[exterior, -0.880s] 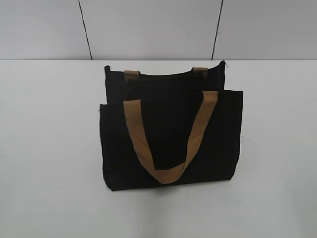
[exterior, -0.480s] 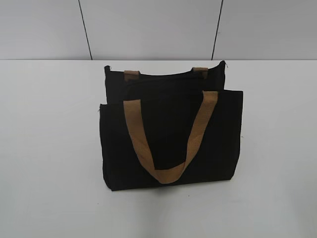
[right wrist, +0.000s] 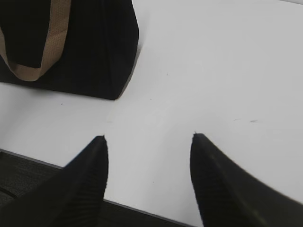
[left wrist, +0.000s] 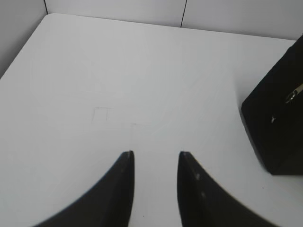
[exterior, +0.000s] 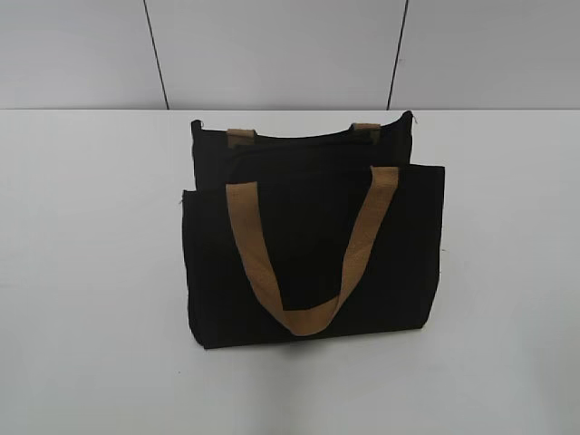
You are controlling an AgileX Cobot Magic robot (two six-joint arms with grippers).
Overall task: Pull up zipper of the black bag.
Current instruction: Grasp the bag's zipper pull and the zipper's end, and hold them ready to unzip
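Exterior view: bag [exterior: 313, 258] stands upright at centre of the white table [exterior: 82, 272], front panel facing the camera. One tan handle [exterior: 304, 254] hangs down the front in a U, its loop at 6 o'clock low on the panel. Two tan stubs of the rear handle [exterior: 241, 137] show at the back top edge, at about 11 and 1 o'clock. The top edge is dark; no zip line or pull can be told apart here. Neither arm appears in this view.

Left wrist view: left gripper [left wrist: 156, 156] hovers over bare table, fingers [left wrist: 124, 189] parted a modest gap, nothing between them. A corner of the bag [left wrist: 274, 127] sits at 3 o'clock, well apart from the fingertips. On it, at the frame's right edge, a small silver metal piece [left wrist: 293, 94], likely the zipper pull; partly cut off, shape unclear. Only this view shows it.

Right wrist view: right gripper [right wrist: 149, 139] over the near table edge, fingers [right wrist: 90, 184] spread wide, empty. Bag [right wrist: 94, 47] at 11 o'clock, apart from the fingertips, with the handle loop [right wrist: 28, 71] visible on its front. Only this view shows the dark floor below the table edge at 7 o'clock.
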